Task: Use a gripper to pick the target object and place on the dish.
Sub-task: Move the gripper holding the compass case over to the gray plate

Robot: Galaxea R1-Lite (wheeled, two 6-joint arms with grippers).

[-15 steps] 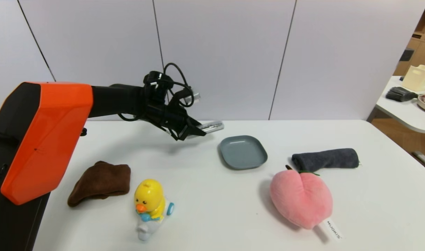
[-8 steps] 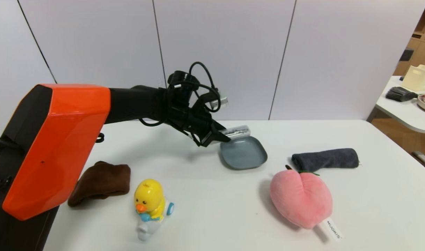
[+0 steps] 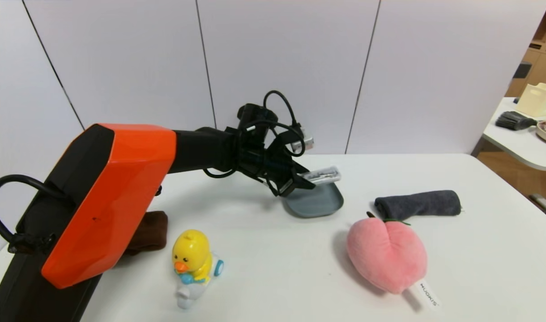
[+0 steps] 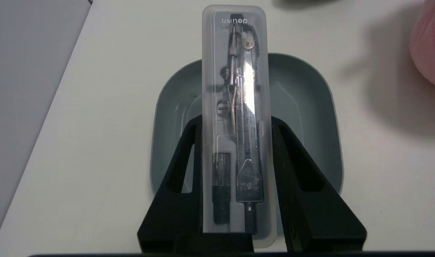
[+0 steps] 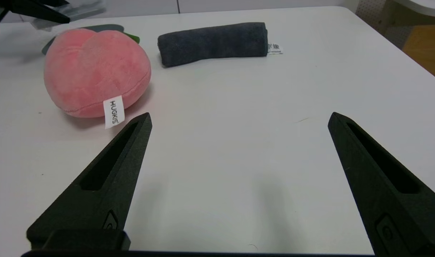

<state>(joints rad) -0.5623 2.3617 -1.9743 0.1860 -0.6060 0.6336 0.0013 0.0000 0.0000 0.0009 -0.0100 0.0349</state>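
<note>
**Case carried over the dish, release still to come**

Our left gripper [image 3: 295, 181] is clamped on the clear plastic case [image 3: 323, 175], and it has travelled across the bench [image 3: 273, 277] over the last second: earlier the case hung well to the left of the dish [image 3: 320, 203], then reached its left rim, and now it sits above the dish itself. In the left wrist view the case [image 4: 235, 117] lies lengthwise between the two black fingers [image 4: 178, 171], with the dish [image 4: 303, 117] spread beneath it on both sides. The case only looks longer than the dish there, because it is held nearer the camera.

We judge the carry nearly finished. What remains is to lower and let go, and the overhang means the case may tip on the rim if we drop it from too high.

Our right gripper [image 5: 239, 171] is parked with its fingers spread wide, on the near side of the pink plush peach [image 3: 387, 255], well away from the dish. The rolled grey cloth [image 3: 418, 203] lies just right of the dish, untouched.
</note>
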